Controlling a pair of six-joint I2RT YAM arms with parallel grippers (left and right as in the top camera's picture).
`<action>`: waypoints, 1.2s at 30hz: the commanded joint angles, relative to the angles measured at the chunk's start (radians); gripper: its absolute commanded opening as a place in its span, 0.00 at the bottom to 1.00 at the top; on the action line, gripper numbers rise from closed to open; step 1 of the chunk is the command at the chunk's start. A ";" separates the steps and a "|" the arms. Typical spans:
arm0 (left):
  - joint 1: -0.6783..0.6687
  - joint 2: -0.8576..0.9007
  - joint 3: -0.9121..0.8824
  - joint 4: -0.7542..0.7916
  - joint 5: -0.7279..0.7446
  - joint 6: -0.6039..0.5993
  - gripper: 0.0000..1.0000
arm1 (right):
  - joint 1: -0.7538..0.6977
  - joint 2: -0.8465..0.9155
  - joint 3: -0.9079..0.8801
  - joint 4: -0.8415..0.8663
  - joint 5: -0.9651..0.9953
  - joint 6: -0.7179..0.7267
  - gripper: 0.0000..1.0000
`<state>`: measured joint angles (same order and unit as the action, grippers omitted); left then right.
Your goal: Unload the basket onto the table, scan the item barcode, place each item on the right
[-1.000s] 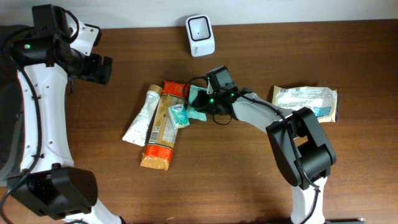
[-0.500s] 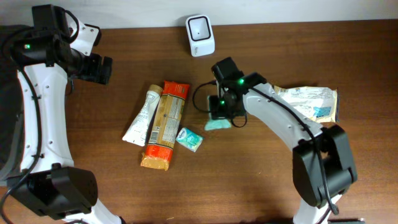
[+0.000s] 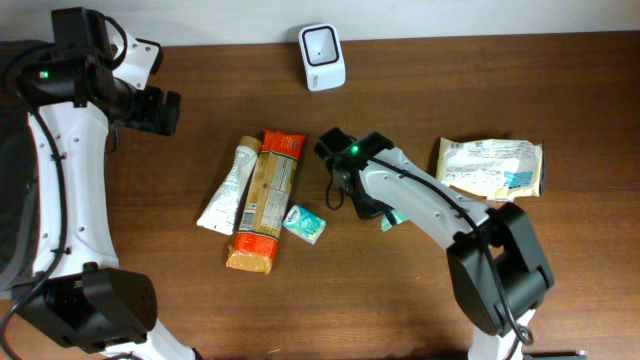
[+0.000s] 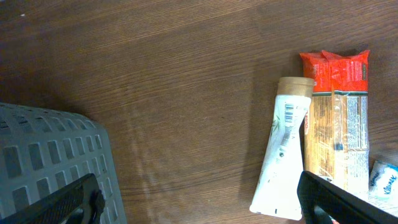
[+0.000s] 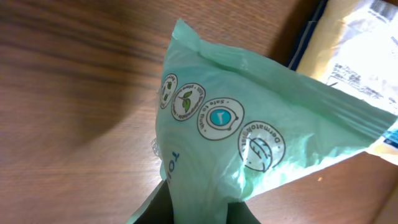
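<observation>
My right gripper [image 5: 199, 208] is shut on a mint-green wipes packet [image 5: 249, 130], which hangs from the jaws just above the wood and fills the right wrist view. From overhead only a green corner of that packet [image 3: 392, 218] peeks out under the right gripper [image 3: 383, 210], right of the item pile. The white barcode scanner [image 3: 322, 45] stands at the table's back edge, well away from the packet. No barcode shows on the packet's visible face. My left gripper [image 3: 152, 108] hovers open at the far left, holding nothing; its fingers [image 4: 336, 202] frame the bottom of the left wrist view.
A white tube [image 3: 228, 187], an orange-and-tan bar pack [image 3: 262, 200] and a small mint packet [image 3: 305, 224] lie together left of centre. A white pouch [image 3: 490, 167] lies at the right. A grey slotted basket [image 4: 50, 162] sits below the left gripper.
The right gripper has lifted the green packet off the pile and carried it right and toward the front. The small mint packet slid a little to the right. The left arm stayed still.
</observation>
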<state>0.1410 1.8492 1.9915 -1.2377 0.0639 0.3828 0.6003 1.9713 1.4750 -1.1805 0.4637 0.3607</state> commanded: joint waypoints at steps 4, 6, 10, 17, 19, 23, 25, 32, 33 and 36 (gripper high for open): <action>0.011 -0.016 0.006 0.002 0.010 0.016 0.99 | 0.003 0.056 0.011 0.010 0.040 0.010 0.20; 0.010 -0.016 0.006 0.002 0.010 0.016 0.99 | 0.009 0.059 0.011 0.022 -0.031 -0.051 0.28; 0.011 -0.016 0.006 0.002 0.010 0.016 0.99 | 0.059 0.059 0.019 0.043 -0.064 -0.095 0.51; 0.011 -0.016 0.006 0.002 0.010 0.016 0.99 | 0.098 0.059 0.104 0.048 -0.355 -0.226 0.79; 0.011 -0.016 0.006 0.002 0.010 0.016 0.99 | 0.084 0.056 0.127 0.032 -0.351 -0.214 0.76; 0.011 -0.016 0.006 0.002 0.010 0.016 0.99 | -0.060 0.051 0.192 -0.066 -0.276 -0.059 0.75; 0.011 -0.016 0.006 0.002 0.010 0.016 0.99 | -0.135 0.051 0.176 -0.082 -0.280 -0.060 0.74; 0.011 -0.016 0.006 0.002 0.010 0.016 0.99 | -0.235 0.051 0.122 -0.056 -0.278 0.042 0.28; 0.011 -0.016 0.006 0.002 0.010 0.016 0.99 | -0.235 0.051 0.122 -0.045 -0.288 0.041 0.18; 0.010 -0.016 0.006 0.002 0.010 0.016 0.99 | -0.235 0.051 0.122 -0.017 -0.315 0.041 0.04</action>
<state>0.1436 1.8492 1.9915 -1.2373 0.0639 0.3828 0.3641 2.0262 1.6028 -1.2098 0.1722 0.3828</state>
